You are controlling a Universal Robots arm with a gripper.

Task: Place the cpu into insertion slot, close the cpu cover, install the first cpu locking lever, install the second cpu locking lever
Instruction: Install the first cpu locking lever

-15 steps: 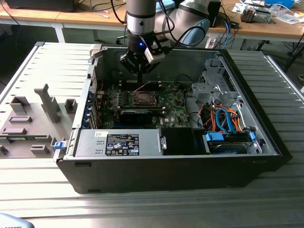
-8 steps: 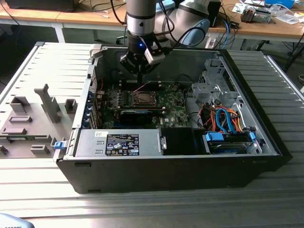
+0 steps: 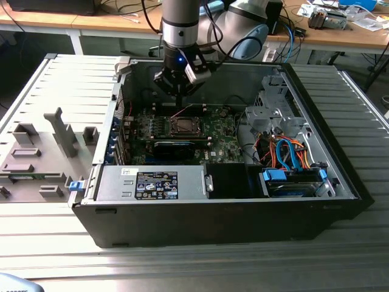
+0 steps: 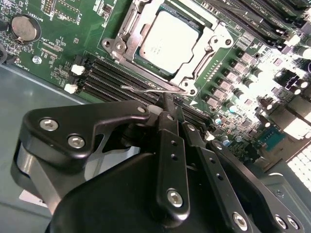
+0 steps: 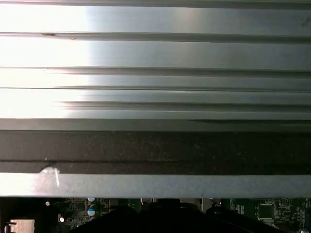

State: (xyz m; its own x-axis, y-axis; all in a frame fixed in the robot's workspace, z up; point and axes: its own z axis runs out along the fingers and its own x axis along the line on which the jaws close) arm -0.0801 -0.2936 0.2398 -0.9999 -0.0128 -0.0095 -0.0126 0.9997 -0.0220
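The small flat square cpu (image 4: 167, 41) with its dull silver-grey metal top sits inside the square insertion slot (image 4: 141, 60), and the thin silvery metal cpu cover (image 4: 201, 58), a frame with a large square window, lies down over it with the chip's top showing through the window. In the second wrist view the black gripper (image 4: 167, 104) has its fingers drawn together right at a thin silvery wire locking lever (image 4: 153, 89) that runs along the near edge of the socket, beside the long black memory slots (image 4: 104, 77); the jaws look clenched on or against that wire, though whether they truly pinch it or only press it I cannot tell. In the exterior view the gripper (image 3: 181, 91) hangs low inside the open black computer case (image 3: 219, 225), just above the green circuit board (image 3: 225, 143). The risks from here, as I judge them: the springy lever could slip off the narrow fingertips and snap back up, leaving the cover unlatched; a push aimed slightly wide could drag the fingertips across the memory slots or the small components around the socket; and if the cover is not fully seated, forcing the lever down could load the chip unevenly and hurt the pins beneath.
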